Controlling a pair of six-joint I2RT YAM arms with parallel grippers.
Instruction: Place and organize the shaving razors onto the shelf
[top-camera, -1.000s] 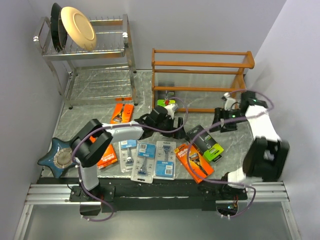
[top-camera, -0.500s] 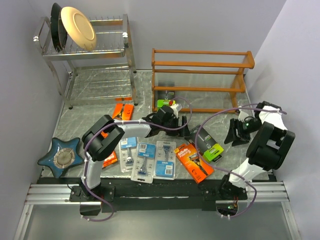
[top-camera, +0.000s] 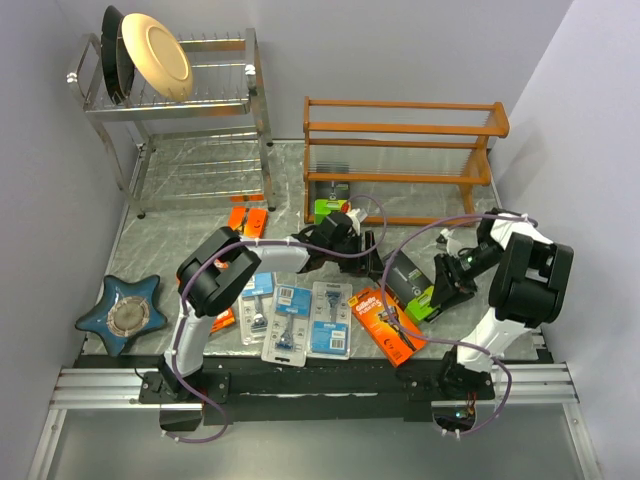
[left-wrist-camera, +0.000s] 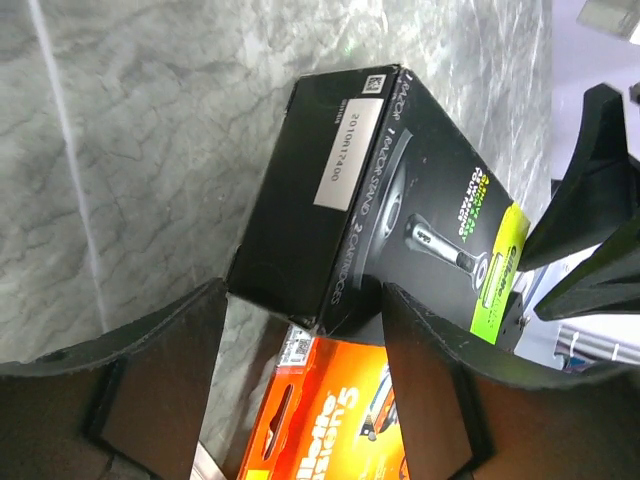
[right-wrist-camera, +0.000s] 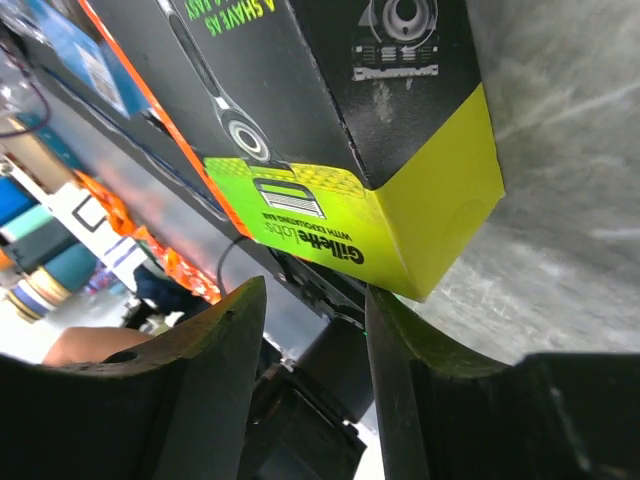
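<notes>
Both part-open: left end effector (left-wrist-camera: 303, 292) astride black end of lime-green-and-black razor box (left-wrist-camera: 400, 200), grip unclear; right end effector (right-wrist-camera: 312, 292) empty at its lime end.

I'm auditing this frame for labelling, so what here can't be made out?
- Top view: lime-green pack at the shelf's bottom tier, mostly behind the left arm.
- Top view: orange pack, mostly under the left arm's elbow.
- Left wrist view: unclear whether the left gripper grips the black box or just straddles it.
</notes>
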